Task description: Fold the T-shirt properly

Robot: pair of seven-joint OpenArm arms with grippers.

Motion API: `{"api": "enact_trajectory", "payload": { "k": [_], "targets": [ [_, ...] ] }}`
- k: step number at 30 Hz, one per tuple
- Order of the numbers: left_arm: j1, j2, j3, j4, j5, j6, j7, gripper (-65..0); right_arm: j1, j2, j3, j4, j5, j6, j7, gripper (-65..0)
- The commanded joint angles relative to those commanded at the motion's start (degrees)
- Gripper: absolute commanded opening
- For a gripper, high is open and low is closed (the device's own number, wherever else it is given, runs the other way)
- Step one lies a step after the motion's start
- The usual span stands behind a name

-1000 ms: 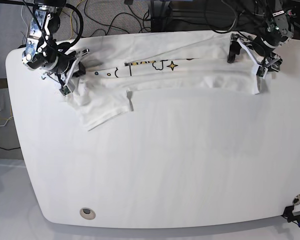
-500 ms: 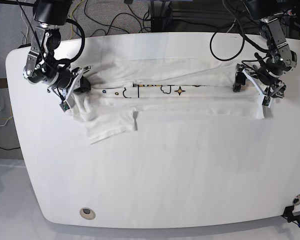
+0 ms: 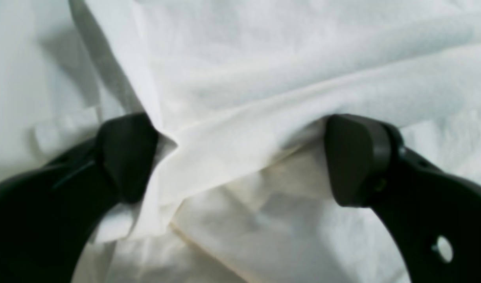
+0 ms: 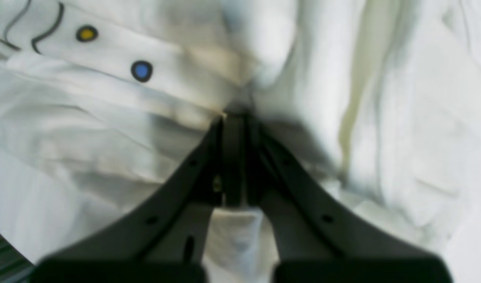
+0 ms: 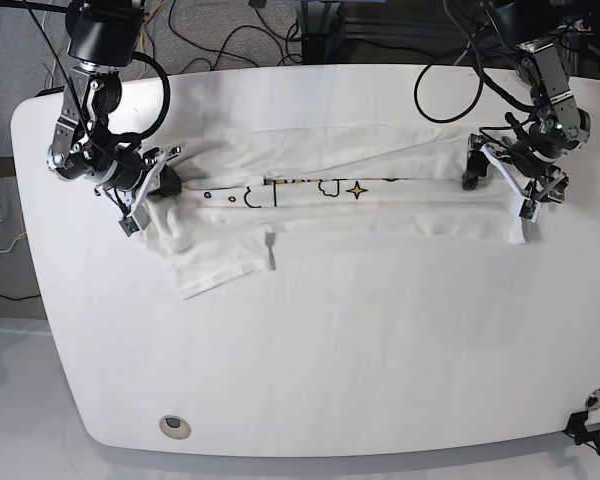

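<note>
Looking down, I see the T-shirt stretched as a long folded band across the far side of the desk. My right tool is pinched closed on cloth at the sleeve end. My left tool gapes wide, shirt fabric bunched between its fingers.

Left pincer spread wide; right pincer pinched closed (both low).
</note>
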Motion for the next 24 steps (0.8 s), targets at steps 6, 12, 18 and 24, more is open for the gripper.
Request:
{"api": "enact_trajectory", "payload": {
  "k": [6,12,18,24],
  "targets": [
    [0.0,0.09,0.0,3.87,0.0,0.0,0.09,0.0,0.0,-0.26,0.09,6.33,0.44,0.0,-3.34,-42.4],
    [0.0,-0.09,0.0,3.96,0.0,0.0,0.09,0.0,0.35,-0.44,0.0,14.15,0.53,0.0,-6.77,-40.7],
    [0.0,-0.09,0.0,4.48,0.0,0.0,0.09,0.0,1.76,-0.44,-0.09,18.73,0.53,0.0,-6.77,-40.9],
    [0.09,0.18,-0.09,6.77,0.09,0.0,0.09,0.0,6.77,-1.93,-0.09,15.56,0.0,0.0,-5.19,-41.0]
  ]
}}
